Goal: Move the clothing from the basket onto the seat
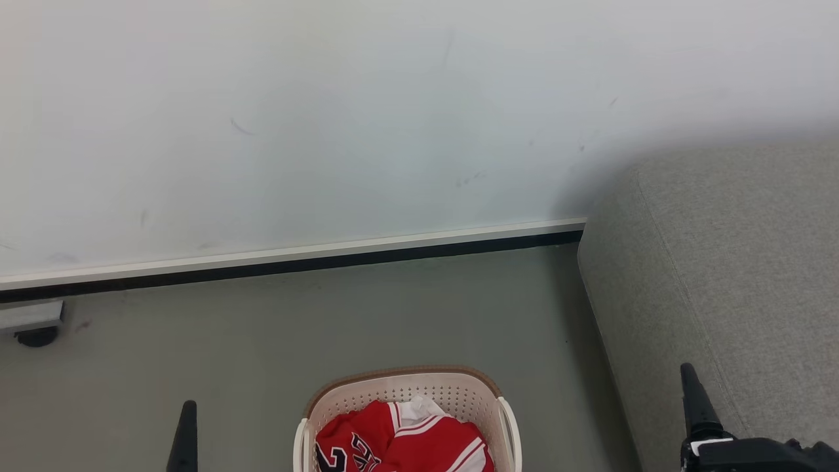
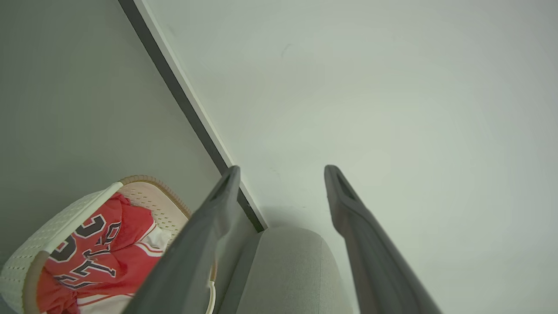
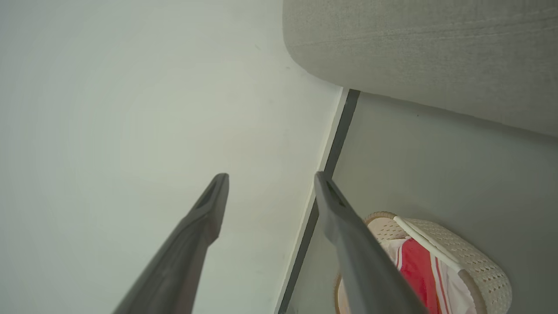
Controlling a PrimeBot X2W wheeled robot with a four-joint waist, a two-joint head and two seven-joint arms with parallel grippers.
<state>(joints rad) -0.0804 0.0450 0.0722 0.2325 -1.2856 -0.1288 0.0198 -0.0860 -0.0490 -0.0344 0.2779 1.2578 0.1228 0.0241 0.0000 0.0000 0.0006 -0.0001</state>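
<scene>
The red clothing (image 1: 406, 442) with white stripes and black lettering lies crumpled in the cream basket (image 1: 459, 387) on the floor at the bottom centre. The grey seat (image 1: 734, 262) stands to the right. A dark fingertip (image 1: 186, 432) of my left gripper rises left of the basket. Over the seat's near edge stands a fingertip (image 1: 696, 400) of my right gripper. In the left wrist view, my left gripper (image 2: 281, 174) is open and empty, with the clothing (image 2: 91, 257) and basket (image 2: 65, 222) at lower left. My right gripper (image 3: 270, 183) is open and empty too, with the basket (image 3: 475, 257) to its lower right.
A white wall (image 1: 328, 118) with a white and black skirting strip (image 1: 295, 262) runs behind the grey-green floor (image 1: 328, 321). A grey bracket on a black caster (image 1: 33, 324) sits at the far left by the wall.
</scene>
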